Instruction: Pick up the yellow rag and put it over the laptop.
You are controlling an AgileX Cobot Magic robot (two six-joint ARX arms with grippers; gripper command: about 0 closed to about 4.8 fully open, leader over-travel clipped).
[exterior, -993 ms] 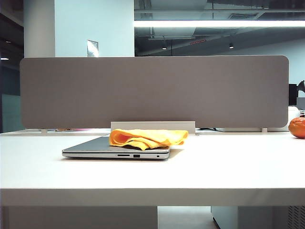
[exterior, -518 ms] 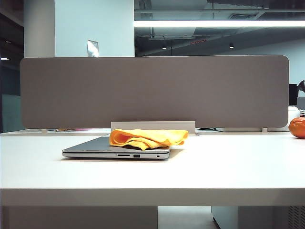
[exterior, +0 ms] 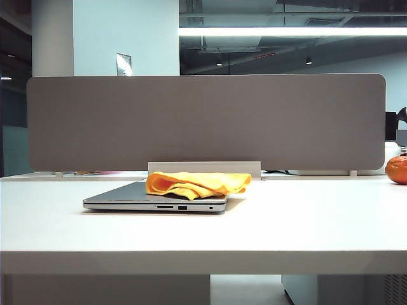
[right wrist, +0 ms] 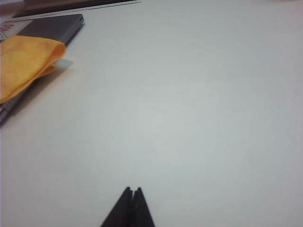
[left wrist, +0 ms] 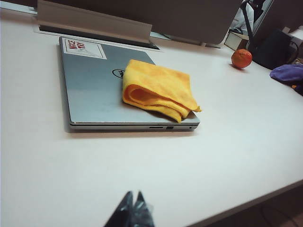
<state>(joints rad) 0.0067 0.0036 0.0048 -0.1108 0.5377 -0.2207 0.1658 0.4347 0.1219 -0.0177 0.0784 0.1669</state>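
The yellow rag (exterior: 197, 183) lies folded on the right part of the closed silver laptop (exterior: 121, 196), its edge hanging slightly past the lid. In the left wrist view the rag (left wrist: 158, 89) covers about a third of the laptop's lid (left wrist: 92, 90), with a white sticker at a far corner. My left gripper (left wrist: 133, 194) is shut and empty, well back from the laptop near the table's front edge. My right gripper (right wrist: 132, 189) is shut and empty over bare table, off to the side of the rag (right wrist: 23, 64) and laptop (right wrist: 57, 24). Neither gripper shows in the exterior view.
An orange fruit (exterior: 397, 169) sits at the far right of the white table (exterior: 286, 222). A grey divider panel (exterior: 203, 121) stands behind the laptop. A purple cloth (left wrist: 289, 73) lies past the fruit (left wrist: 241, 58).
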